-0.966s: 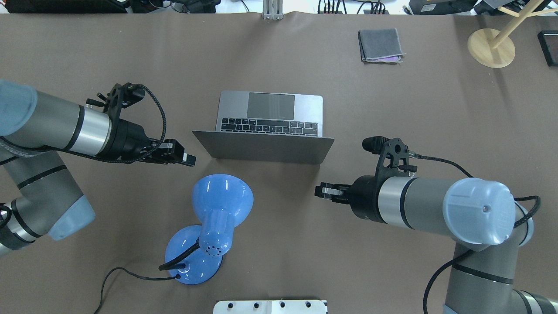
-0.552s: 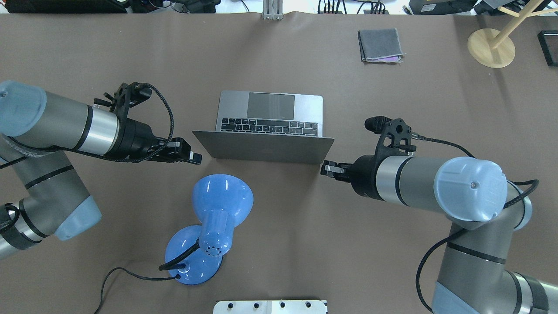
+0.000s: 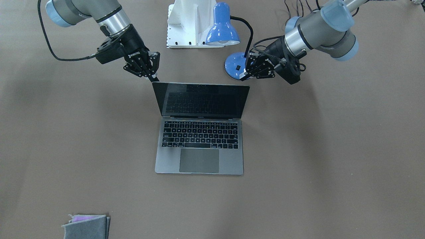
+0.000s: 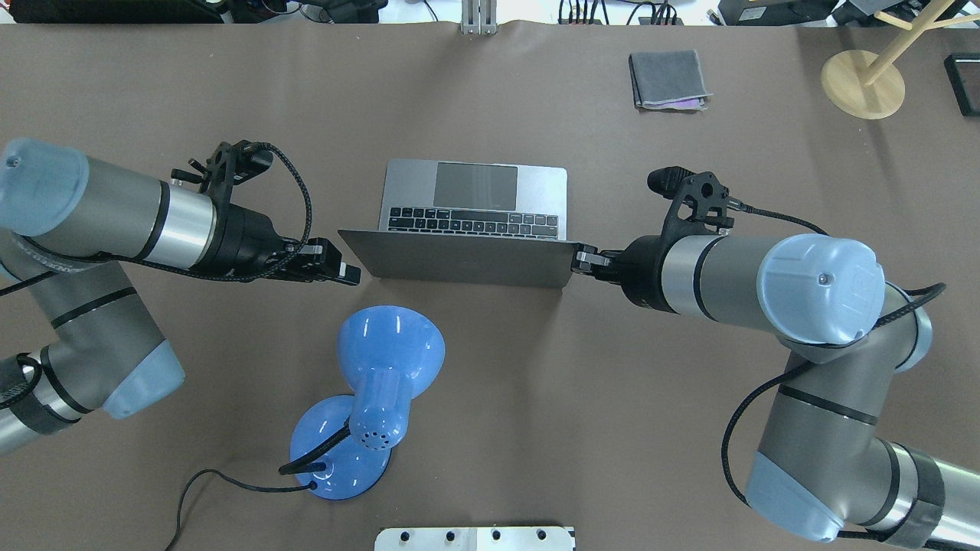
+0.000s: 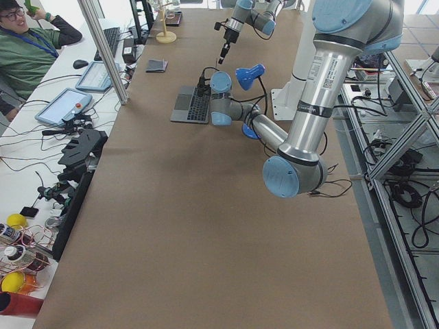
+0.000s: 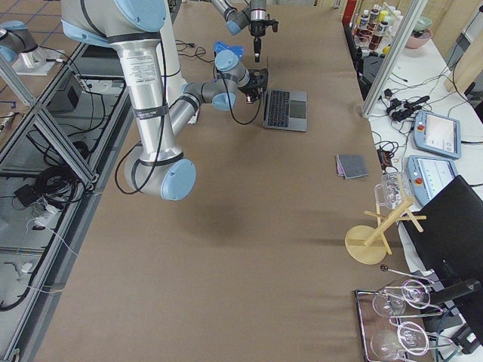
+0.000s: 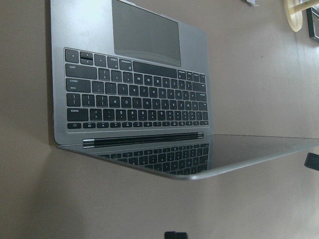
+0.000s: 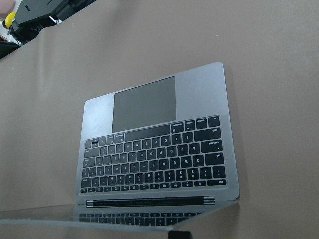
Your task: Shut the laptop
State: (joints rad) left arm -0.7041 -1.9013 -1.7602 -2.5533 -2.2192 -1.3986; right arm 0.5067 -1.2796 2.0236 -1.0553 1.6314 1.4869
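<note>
"On the overhead feed, where does the laptop (image 4: 475, 187) sit for you?"

"Middle of the brown table (image 4: 651, 428), open. Its lid (image 4: 463, 260) is roughly upright, with the grey back to the robot and the black screen facing 12 o'clock. A blue desk lamp (image 4: 375, 398) stands at its 7 o'clock. A folded grey cloth (image 4: 668, 79) lies well off at 1, and a wooden stand (image 4: 863, 84) farther out at 2."

"And your two grippers?"

"I have the right gripper (image 4: 579, 259) at the lid's upper corner on the 3 o'clock side. Whether the tip touches or is just shy, I cannot tell. The left gripper (image 4: 348, 272) is just beside the 9 o'clock corner, a little to the robot's side of it. Both are clenched on nothing: each wrist camera shows one dark tip low in the middle, not two spread apart."

"Why fists?"

"I judge a closed pair makes a blunt pusher, with no finger to snag the thin edge. One behind each top corner should share the load so the hinge doesn't twist. Pushing high up also gives the most leverage."

"So nothing is folded yet?"

"No, the lid is nowhere near down. I think the next move is a level sweep toward 12 and downward, both arms together. My worries are the base skating across the smooth cover, or one arm leading and racking the lid. The left one also works close to the lamp's shade."
</note>
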